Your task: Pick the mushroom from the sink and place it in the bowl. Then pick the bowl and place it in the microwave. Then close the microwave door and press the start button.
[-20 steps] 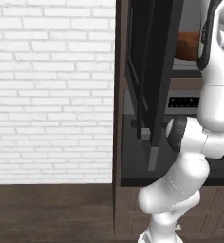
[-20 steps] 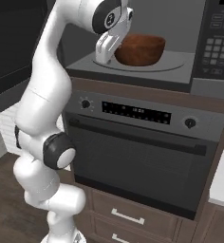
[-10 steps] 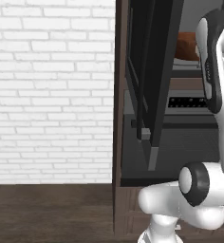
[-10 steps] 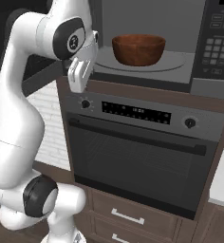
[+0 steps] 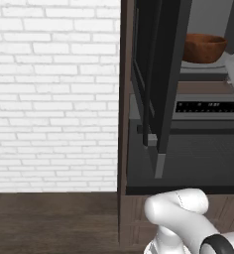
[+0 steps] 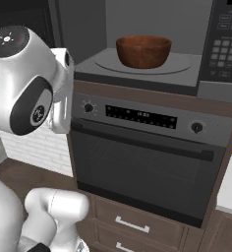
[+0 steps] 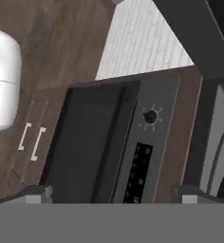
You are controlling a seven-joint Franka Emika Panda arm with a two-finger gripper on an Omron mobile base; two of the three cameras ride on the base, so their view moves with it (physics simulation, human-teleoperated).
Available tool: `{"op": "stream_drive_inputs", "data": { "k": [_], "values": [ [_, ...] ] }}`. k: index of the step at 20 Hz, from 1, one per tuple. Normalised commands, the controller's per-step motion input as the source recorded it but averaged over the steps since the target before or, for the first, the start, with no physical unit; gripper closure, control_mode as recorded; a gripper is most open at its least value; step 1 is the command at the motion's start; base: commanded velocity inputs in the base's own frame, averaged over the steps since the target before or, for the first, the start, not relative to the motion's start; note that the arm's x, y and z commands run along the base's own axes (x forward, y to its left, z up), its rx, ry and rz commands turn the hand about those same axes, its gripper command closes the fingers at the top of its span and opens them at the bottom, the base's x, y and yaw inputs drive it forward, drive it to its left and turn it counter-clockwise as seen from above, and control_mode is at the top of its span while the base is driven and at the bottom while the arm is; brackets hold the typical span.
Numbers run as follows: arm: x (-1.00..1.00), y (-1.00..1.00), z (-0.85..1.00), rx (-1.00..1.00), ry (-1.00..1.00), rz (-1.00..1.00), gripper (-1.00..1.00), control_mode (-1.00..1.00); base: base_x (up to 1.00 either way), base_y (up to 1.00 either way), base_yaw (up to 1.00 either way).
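Bowl (image 6: 143,50) inside open microwave (image 6: 152,69), hand (image 7: 111,192) spread wide, empty

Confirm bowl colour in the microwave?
Reddish-brown, wood-toned bowl on the pale turntable; clearest in the right base view.

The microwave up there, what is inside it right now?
Inside the open microwave, a reddish-brown bowl sits on the round turntable plate. From these angles the bowl's inside is hidden, so whether the mushroom lies in it cannot be told.
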Motion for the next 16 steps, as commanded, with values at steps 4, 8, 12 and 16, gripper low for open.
{"op": "stream_drive_inputs", "data": {
  "k": [4, 8, 12, 16],
  "values": [
    [-1.0, 0.76, 0.57, -0.26, -0.18, 0.16, -1.0, -1.0, 0.0, 0.0, 0.0],
    [-1.0, 0.44, 0.54, -0.18, -0.13, 0.0, -1.0, -1.0, 0.0, 0.0, 0.0],
    [-1.0, 0.68, 0.01, -0.17, -0.17, -0.07, -1.0, -1.0, 0.0, 0.0, 0.0],
    [-0.9, 0.89, 0.0, -0.11, -0.15, -0.22, -1.0, -1.0, 0.0, 0.0, 0.0]
  ]
}}
